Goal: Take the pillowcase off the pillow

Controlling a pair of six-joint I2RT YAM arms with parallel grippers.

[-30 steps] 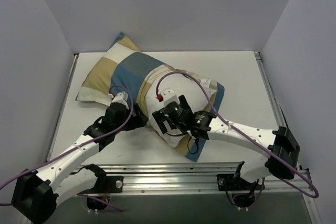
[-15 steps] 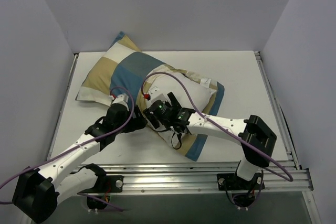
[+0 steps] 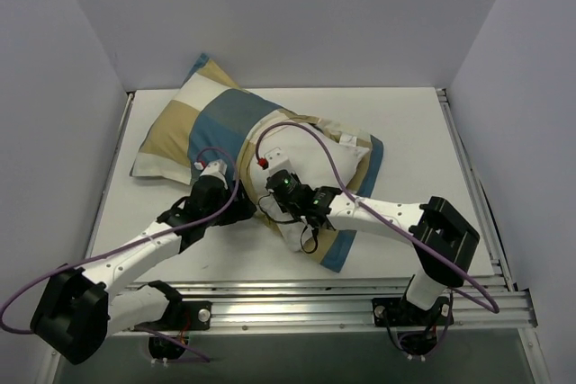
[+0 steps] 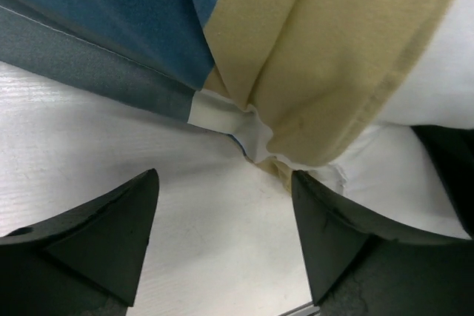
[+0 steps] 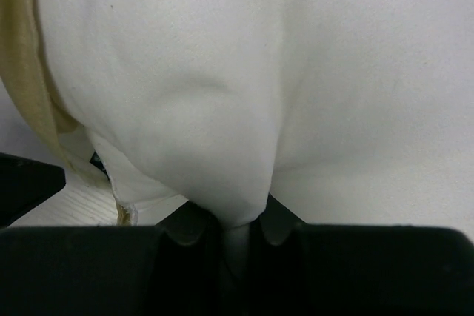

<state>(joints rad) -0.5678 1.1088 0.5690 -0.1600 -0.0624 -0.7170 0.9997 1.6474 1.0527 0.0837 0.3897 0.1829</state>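
The patchwork pillowcase point(image 3: 207, 123) lies at the table's back left, still sleeved over part of the white pillow point(image 3: 315, 155), whose bare end bulges out to the right. My right gripper point(image 3: 273, 200) sits at the pillow's near left end. In the right wrist view its jaws point(image 5: 235, 220) are shut on a pinched fold of the pillow point(image 5: 222, 109), with a tan pillowcase hem point(image 5: 22, 72) at the left. My left gripper point(image 3: 241, 210) stands open just left of it. Low over the table, the left gripper point(image 4: 222, 209) faces the bunched pillowcase opening point(image 4: 318, 49) with nothing between its fingers.
The white table point(image 3: 423, 150) is closed in by grey walls on the left, back and right. A metal rail point(image 3: 315, 299) runs along the near edge by the arm bases. Purple cables loop over both arms, one across the pillow.
My right gripper has come down to the pillow's near left end and shut on a fold of it. The left gripper edged down toward the pillowcase opening.
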